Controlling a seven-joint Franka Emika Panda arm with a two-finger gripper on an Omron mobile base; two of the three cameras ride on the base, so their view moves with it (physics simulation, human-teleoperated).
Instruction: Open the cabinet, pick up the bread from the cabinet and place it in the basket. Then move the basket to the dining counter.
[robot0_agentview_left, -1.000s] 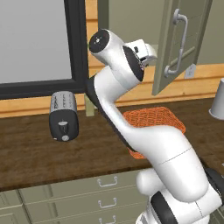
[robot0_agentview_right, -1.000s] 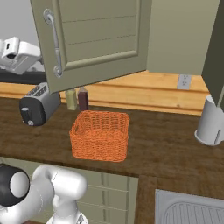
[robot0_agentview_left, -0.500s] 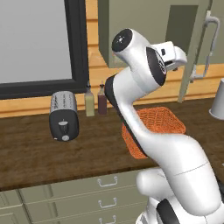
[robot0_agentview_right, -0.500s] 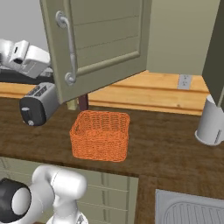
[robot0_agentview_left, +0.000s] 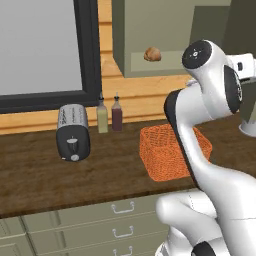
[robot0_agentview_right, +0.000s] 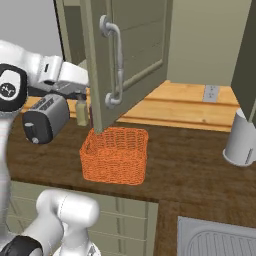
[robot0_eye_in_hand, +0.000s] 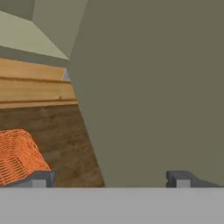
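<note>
There was one bread (robot0_agentview_left: 152, 54), a small brown roll, and it sat on the shelf inside the cabinet (robot0_agentview_left: 150, 65). There was one basket (robot0_agentview_left: 172, 152), orange and woven, and it stood on the dark wood worktop (robot0_agentview_left: 45, 175) below the cabinet. The cabinet door (robot0_agentview_right: 132, 55) was swung wide open, and its one silver handle (robot0_agentview_right: 116, 62) showed in the right base view. One toaster (robot0_agentview_left: 73, 132) lay on the worktop, well apart from the basket. Two small bottles (robot0_agentview_left: 109, 114) stood side by side by the wall, between the toaster and the basket. One grey pot (robot0_agentview_right: 242, 141) stood far off to the side.

The white arm rose up over the basket and bent at the top. Its hand was up high, next to the open door. The gripper (robot0_eye_in_hand: 114, 178) had its two tips spread wide apart. Nothing was between them. The flat side of the door was right in front of them.
</note>
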